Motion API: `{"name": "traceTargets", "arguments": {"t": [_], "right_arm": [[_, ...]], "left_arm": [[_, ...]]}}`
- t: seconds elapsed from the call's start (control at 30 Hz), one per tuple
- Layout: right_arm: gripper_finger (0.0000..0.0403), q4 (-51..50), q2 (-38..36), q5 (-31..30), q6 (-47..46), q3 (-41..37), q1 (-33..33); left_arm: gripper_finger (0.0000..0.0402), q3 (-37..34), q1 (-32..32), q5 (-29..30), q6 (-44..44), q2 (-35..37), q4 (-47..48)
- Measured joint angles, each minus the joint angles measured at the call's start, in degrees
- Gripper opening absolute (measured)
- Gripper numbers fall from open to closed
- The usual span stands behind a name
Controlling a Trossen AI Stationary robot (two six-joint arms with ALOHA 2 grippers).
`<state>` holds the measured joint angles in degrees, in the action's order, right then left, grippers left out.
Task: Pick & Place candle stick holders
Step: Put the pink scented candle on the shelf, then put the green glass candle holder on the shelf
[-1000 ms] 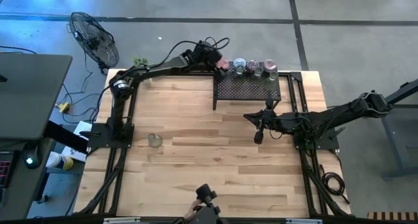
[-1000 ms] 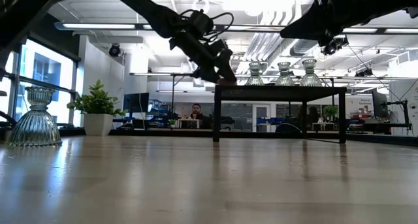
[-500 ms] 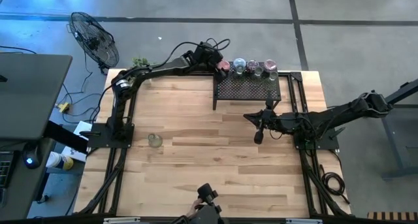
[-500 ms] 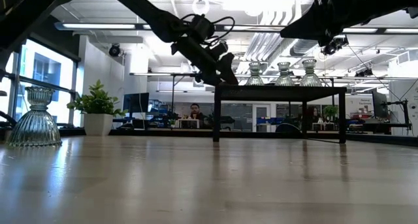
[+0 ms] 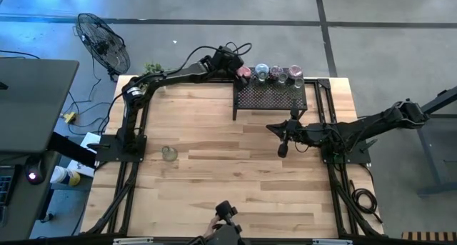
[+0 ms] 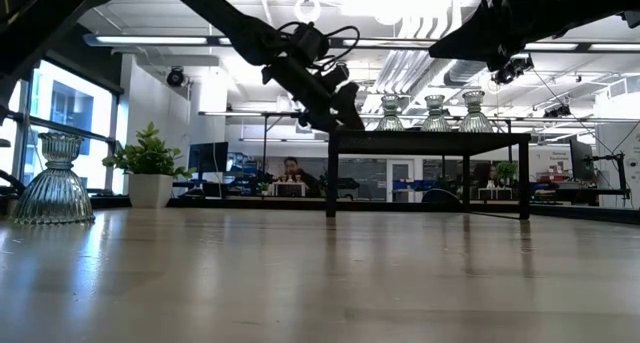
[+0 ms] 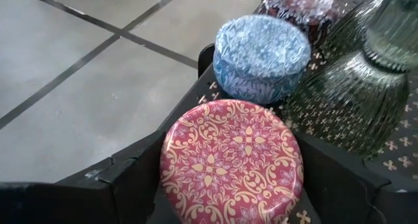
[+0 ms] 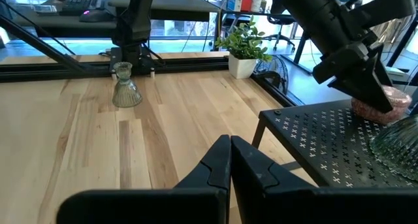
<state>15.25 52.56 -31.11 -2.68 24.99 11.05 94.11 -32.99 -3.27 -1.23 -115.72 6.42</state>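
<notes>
Left gripper (image 5: 243, 73) is at the black mesh rack's (image 5: 270, 96) back-left corner, fingers spread around the pink holder (image 7: 232, 160) standing on it. Right gripper (image 5: 283, 149) hangs shut just in front of the rack; one clear holder (image 5: 169, 153) stands alone on the table (image 5: 214, 173).

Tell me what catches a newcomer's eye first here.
The black rack at the table's far edge, its back lined with holders. At its left end the left gripper stands around a pink holder, fingers apart. One clear holder stands alone near the left edge; the right gripper waits shut before the rack.
</notes>
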Motion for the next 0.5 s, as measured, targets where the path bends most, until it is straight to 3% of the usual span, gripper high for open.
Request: {"name": "traceTargets", "arguments": {"t": [0.27,0.5], "right_arm": [[0.0002,0.00,0.00,0.02,0.00,0.00,0.00],[0.0001,0.00,0.00,0.02,0.00,0.00,-0.02]], "left_arm": [[0.0374,-0.04,0.00,-0.92,-0.46,-0.11,-0.06],[0.0382,2.27,0.00,-1.27,-0.06,-0.04,0.86]]}}
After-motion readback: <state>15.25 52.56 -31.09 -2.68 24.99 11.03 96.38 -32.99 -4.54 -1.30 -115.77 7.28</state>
